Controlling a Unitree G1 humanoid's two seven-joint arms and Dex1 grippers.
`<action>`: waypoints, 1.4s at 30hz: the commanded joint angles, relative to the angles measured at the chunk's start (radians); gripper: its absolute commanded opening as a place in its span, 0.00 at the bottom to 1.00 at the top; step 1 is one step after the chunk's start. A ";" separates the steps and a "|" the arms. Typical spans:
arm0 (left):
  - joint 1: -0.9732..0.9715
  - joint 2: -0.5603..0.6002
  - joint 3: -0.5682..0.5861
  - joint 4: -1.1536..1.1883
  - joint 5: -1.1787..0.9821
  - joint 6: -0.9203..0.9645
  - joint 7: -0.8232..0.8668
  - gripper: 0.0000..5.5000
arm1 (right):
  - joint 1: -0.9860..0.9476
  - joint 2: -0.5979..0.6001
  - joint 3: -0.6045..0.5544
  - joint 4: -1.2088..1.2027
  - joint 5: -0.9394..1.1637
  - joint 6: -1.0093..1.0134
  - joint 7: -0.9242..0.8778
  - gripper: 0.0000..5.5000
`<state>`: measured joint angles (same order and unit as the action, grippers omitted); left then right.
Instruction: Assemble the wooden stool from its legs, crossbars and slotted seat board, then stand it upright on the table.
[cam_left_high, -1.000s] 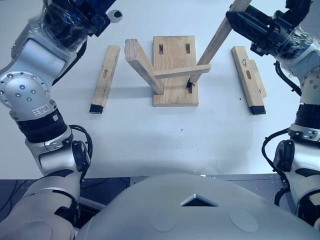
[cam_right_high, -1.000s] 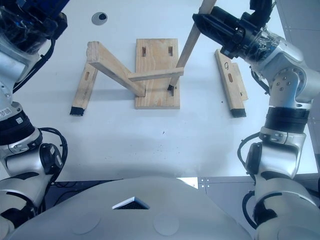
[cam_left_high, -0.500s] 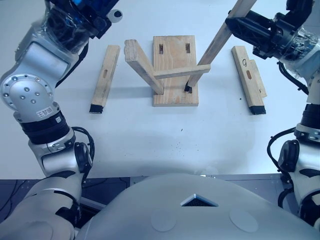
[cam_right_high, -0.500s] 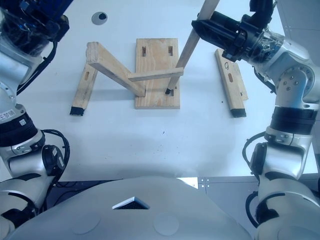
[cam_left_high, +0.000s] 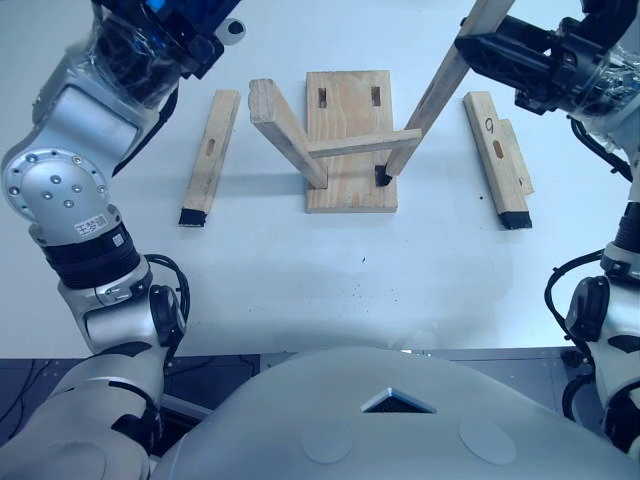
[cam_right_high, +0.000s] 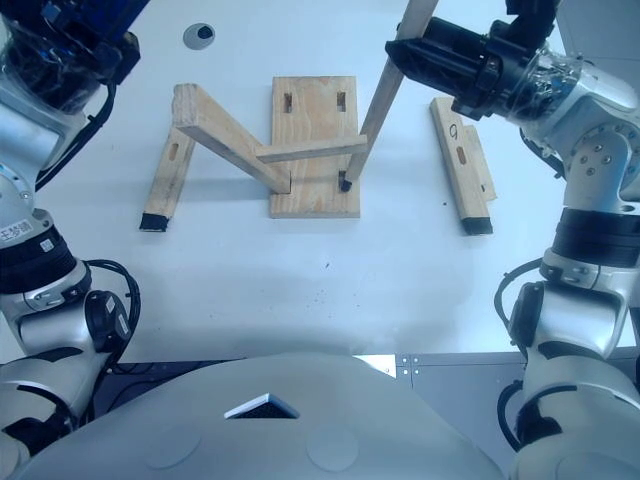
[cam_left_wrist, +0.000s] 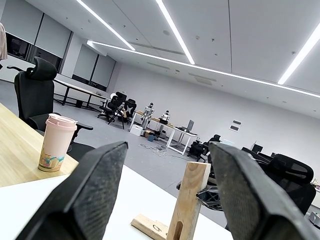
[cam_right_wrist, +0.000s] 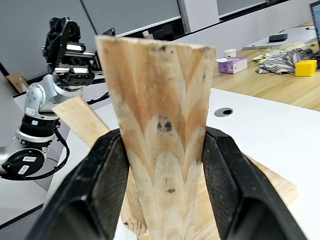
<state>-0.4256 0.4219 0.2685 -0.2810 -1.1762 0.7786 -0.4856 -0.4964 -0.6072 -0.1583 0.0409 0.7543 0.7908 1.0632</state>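
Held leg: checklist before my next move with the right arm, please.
1. Right gripper jaws shut on the leg: ok.
2. Leg's black end resting on the seat board: ok.
3. That end seated in a slot: cannot tell.
4. Crossbar reaching from the second leg to the held one: ok.
5. Left gripper raised, jaws open and empty: ok.
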 joint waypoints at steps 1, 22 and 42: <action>0.009 -0.001 -0.005 -0.002 0.013 -0.002 0.006 0.54 | -0.019 -0.021 -0.001 -0.004 -0.003 0.001 0.004 0.38; -0.007 -0.008 -0.011 0.022 0.009 -0.002 -0.003 0.54 | -0.021 0.044 -0.025 0.037 0.016 -0.009 -0.024 0.38; 0.002 -0.009 -0.009 0.011 0.007 -0.003 -0.001 0.54 | -0.018 -0.124 0.202 0.135 -0.265 -0.245 0.179 0.37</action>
<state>-0.4243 0.4117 0.2588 -0.2590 -1.1764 0.7774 -0.4893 -0.5293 -0.6878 -0.0270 0.1301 0.6143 0.5654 1.2345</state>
